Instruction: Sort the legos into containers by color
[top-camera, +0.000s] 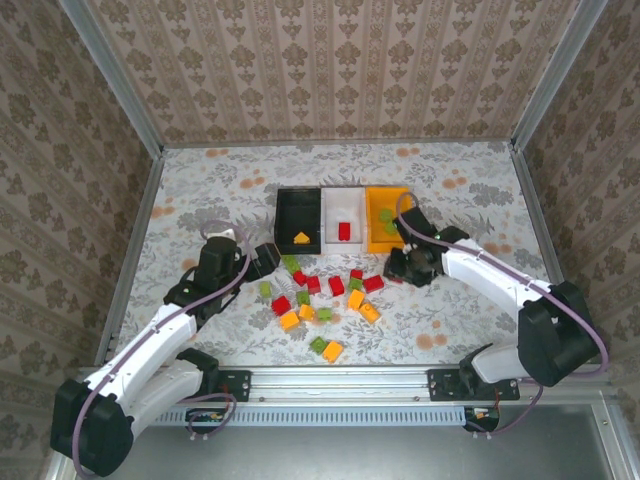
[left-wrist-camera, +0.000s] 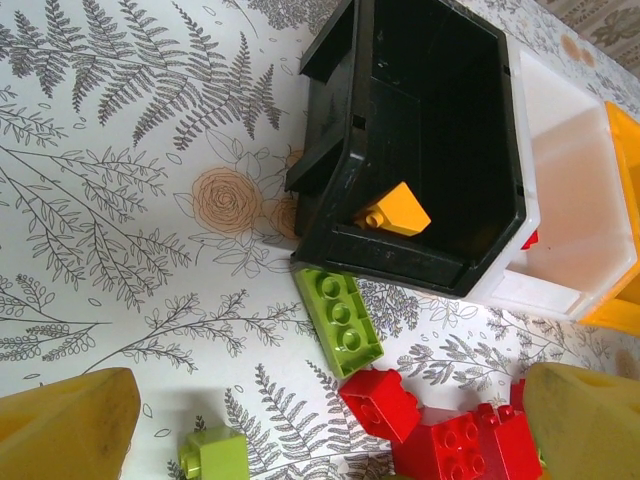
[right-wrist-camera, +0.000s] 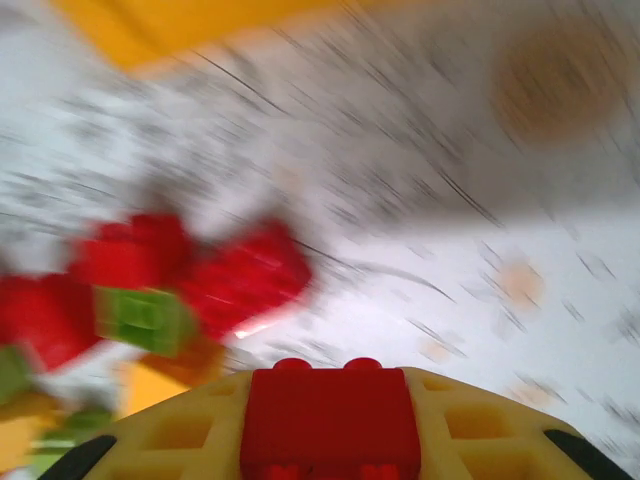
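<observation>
Legos (top-camera: 337, 286) lie scattered on the table (top-camera: 200, 200), just in front of the three joined containers (top-camera: 283, 215). My right gripper (top-camera: 405, 265) is clenched on a red brick (right-wrist-camera: 330, 420). My left gripper (left-wrist-camera: 325, 430) hangs spread wide near the black bin (left-wrist-camera: 400, 258).

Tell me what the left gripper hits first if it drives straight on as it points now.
Likely the long green brick, lying ahead of the open left gripper; a red brick sits just right of that line. Past them stands the black bin. How high the gripper rides is unclear.
</observation>
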